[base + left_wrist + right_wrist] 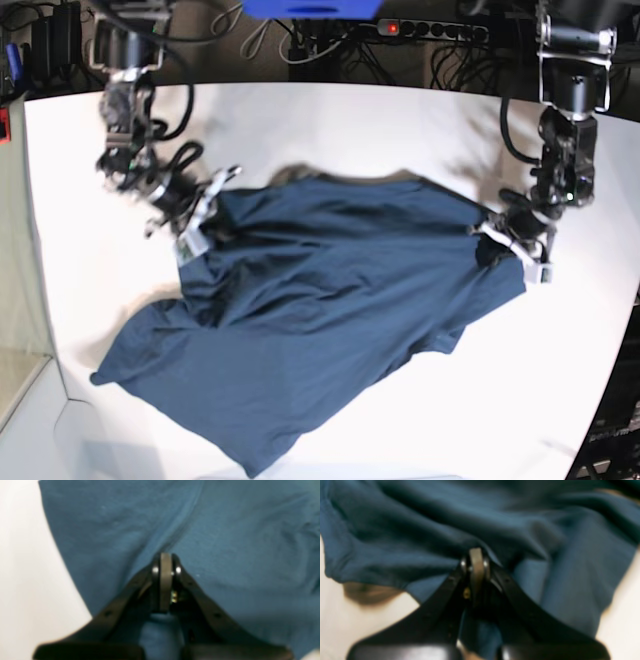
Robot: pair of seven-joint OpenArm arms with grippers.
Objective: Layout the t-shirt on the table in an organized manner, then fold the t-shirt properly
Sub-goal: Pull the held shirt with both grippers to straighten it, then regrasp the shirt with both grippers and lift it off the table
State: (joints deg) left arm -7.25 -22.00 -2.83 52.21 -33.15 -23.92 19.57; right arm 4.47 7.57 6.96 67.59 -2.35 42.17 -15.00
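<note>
Dark navy-blue soft cloth t-shirt [320, 310] lies spread but rumpled across middle of large matte white table [400, 120], one end trailing to approx 7 o'clock near the front edge. Left gripper [165, 562] at approx 3 o'clock of shirt, jaws pressed together, pinching a fold of the cloth (wrist view blurry). Right gripper [475, 557] at approx 10 o'clock, likewise clamped on bunched fabric, cloth lifted off table w/ shadow beneath

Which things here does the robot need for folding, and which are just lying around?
Needed: t-shirt, table, left pincer and right pincer, both shut on the t-shirt.
Just around: cables, power strip behind the table.
</note>
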